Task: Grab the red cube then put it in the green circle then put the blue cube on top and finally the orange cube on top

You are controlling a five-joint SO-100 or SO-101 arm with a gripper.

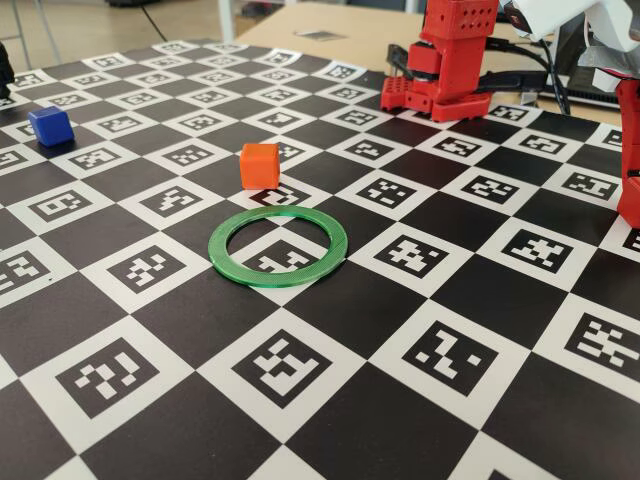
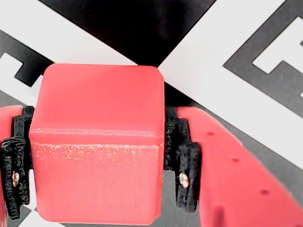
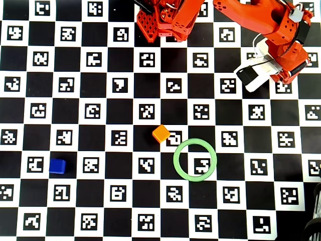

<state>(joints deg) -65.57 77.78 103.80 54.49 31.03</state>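
- Checkered tabletop point(image 3: 20, 100): stacking not begun; all three placements left.
- Green circle point(image 3: 195, 159) lies empty, mid-tabletop in overhead view.
- Claw point(image 2: 97, 161): closed against both sides of red cube point(image 2: 97, 142); pads point(image 2: 187, 175) touching it. Lifted or not, cannot tell.
- Orange cube point(image 3: 161, 133) just beside circle; blue cube point(image 3: 57, 166) well apart, left.

We're looking at a checkerboard table point(image 3: 160, 201) covered in black-and-white marker squares. On it lie the green circle point(image 3: 195, 159), the orange cube point(image 3: 161, 133) just beside it, and the blue cube point(image 3: 57, 166) well apart.
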